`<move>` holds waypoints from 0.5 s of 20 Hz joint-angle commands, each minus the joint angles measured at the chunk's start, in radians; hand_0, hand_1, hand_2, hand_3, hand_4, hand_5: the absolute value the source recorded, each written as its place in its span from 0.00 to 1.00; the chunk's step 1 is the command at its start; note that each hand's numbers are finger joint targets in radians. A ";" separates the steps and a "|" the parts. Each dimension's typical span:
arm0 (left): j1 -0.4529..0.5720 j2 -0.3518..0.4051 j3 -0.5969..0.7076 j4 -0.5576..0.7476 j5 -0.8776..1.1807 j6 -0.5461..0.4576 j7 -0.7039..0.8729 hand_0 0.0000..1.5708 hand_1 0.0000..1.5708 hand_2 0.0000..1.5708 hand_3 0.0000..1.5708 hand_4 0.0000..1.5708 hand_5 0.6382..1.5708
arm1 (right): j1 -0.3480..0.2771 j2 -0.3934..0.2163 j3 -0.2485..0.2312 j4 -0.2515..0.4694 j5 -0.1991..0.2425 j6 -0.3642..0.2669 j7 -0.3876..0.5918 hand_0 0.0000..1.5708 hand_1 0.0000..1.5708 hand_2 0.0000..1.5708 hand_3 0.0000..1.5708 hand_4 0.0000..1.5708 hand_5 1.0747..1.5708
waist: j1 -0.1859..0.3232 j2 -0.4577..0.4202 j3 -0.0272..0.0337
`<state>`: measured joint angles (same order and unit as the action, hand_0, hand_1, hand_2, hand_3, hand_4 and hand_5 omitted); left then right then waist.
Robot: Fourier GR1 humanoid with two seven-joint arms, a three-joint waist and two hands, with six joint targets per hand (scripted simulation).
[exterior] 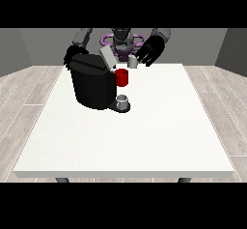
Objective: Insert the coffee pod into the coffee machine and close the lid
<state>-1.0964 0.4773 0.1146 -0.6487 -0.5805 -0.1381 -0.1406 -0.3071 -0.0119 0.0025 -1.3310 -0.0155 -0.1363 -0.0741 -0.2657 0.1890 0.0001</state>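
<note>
Hand at the view's left (71, 55): mostly hidden behind the coffee machine (91, 85), only a dark lump shows above its back corner. Can't tell how its fingers lie or whether it touches the body.

Coffee machine: black, bulky, sits on the left-centre of the white table (144, 141). Looks heavy and rigid, shouldn't shift under a light push. Lid (107, 57) is up, tilted back as a grey flap above the top; hinged, so closing it likely wants a push down from above the free edge.

Red part (122, 77) at the machine's front-right, under the lid: reads as the pod seat or head, can't say which. Below it a small grey cup (123, 102) on the drip base, just beside the body.

Coffee pod (132, 61): small pale cylinder, up in the air right of the lid, at the fingertips of the hand at the view's right (150, 50). Fingers look curled toward it, apparently pinching it. Judgement: light, stiff, smooth-walled, easy to slip or tip, so best held by the side wall, axis upright.

The raised lid stands just left of the pod, not between it and the opening; approach should come from above or the right. Cup sits low, clear of the path.
</note>
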 commanded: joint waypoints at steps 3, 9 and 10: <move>-0.015 0.004 -0.003 0.008 -0.015 -0.009 -0.014 0.82 0.82 0.85 0.80 0.33 1.00 | -0.041 -0.036 -0.026 -0.055 -0.022 0.014 0.081 0.00 0.00 0.00 0.00 0.33 1.00 | -0.015 -0.002 -0.0001; -0.049 -0.049 -0.014 0.006 -0.042 0.049 0.024 0.83 0.83 0.85 0.79 0.31 1.00 | -0.041 -0.018 -0.010 -0.041 0.022 -0.027 0.039 0.00 0.00 0.00 0.00 0.35 1.00 | -0.026 0.049 0.0000; -0.089 -0.033 0.000 0.018 -0.027 -0.001 0.065 0.83 0.83 0.85 0.79 0.31 1.00 | -0.035 -0.034 -0.020 -0.032 0.002 0.008 0.018 0.00 0.00 0.00 0.00 0.33 1.00 | -0.038 0.043 0.0002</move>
<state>-1.1476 0.4551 0.1094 -0.6393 -0.6098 -0.1189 -0.1092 -0.3373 -0.0417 -0.0155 -1.3667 -0.0133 -0.1371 -0.0383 -0.2963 0.2221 0.0001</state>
